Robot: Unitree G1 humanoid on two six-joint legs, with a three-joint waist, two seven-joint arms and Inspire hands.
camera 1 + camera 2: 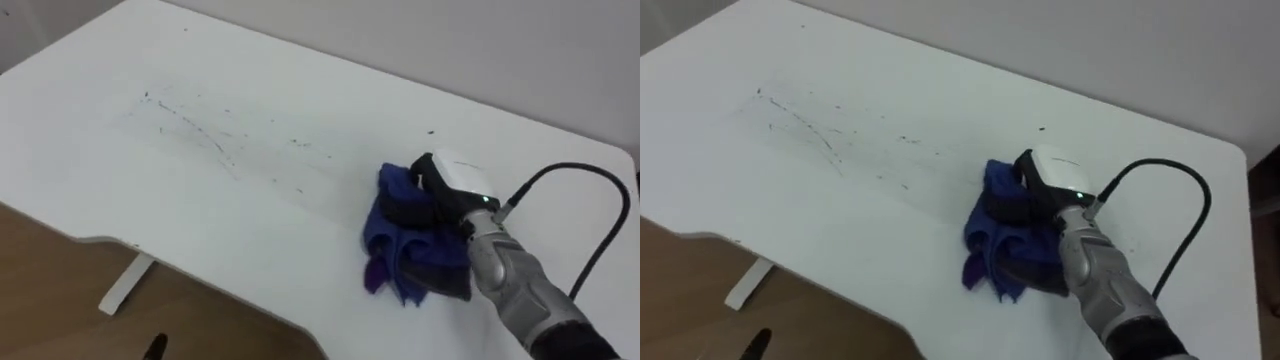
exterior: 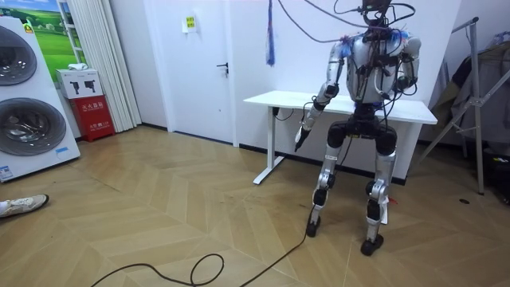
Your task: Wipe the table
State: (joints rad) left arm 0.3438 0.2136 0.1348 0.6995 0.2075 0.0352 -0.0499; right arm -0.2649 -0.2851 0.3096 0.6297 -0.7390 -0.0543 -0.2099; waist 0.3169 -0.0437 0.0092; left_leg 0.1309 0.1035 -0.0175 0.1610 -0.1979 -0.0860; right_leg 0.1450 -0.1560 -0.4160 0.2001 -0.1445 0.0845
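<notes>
The robot stands at the white table [image 1: 250,230], with a streak of dark specks [image 1: 200,130] left of a bunched blue cloth [image 1: 400,250] lying toward the right end, the right hand [image 1: 455,180] resting on it with its dark fingers [image 1: 405,212] curled down into the folds, and the left hand [image 2: 301,137] hanging beside the table's edge.

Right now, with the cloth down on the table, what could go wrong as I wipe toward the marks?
1. The cloth is bunched under the right hand, so it may skip specks or smear them.
2. The marks stretch far to its left across the table; the right arm may fall short of the farthest ones.
3. The fingers curl over only part of the cloth, so loose folds could slip free.
</notes>
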